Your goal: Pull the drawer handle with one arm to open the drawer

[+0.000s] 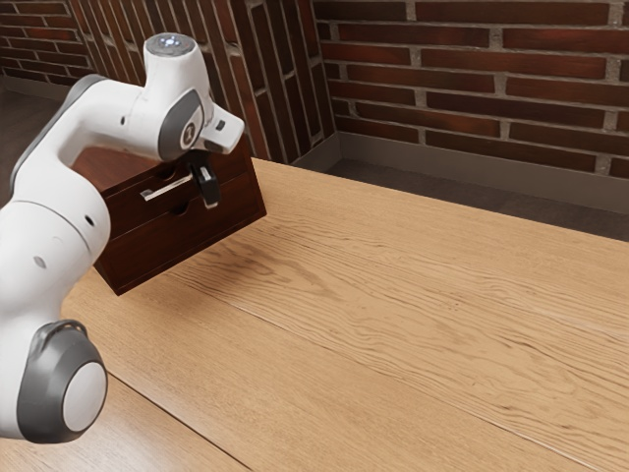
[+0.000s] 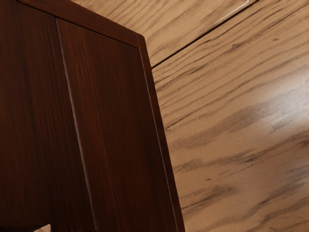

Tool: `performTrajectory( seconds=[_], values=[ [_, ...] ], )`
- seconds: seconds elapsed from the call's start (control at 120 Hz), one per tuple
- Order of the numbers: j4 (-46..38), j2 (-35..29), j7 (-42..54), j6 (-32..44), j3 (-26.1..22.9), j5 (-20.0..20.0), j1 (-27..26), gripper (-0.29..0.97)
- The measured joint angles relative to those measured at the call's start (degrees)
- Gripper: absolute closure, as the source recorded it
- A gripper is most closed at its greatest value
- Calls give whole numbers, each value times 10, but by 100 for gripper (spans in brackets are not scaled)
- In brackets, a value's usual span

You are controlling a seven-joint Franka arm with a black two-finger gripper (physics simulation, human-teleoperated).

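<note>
The drawer handle [image 1: 165,188], a pale bar, sits on the upper front of the dark wooden cabinet [image 1: 187,236], which stands on the counter [image 1: 393,295] at the exterior view's left. My claw [image 1: 206,185] hangs at the handle's right end. I cannot tell whether it is spread or pinching.

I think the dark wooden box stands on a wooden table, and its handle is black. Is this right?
Not quite. The handle is silver, not black, as the exterior view shows. The dark wooden box does stand on a wooden table.
</note>
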Motion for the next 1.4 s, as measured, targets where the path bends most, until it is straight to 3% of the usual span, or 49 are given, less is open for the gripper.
performTrajectory(
  seconds=[0.467, 1.4],
  values=[
    [-93, -67, -21, -10, 0, 8, -7, 0],
    [-147, -95, -43, 7, -1, 14, -3, 3]
  ],
)
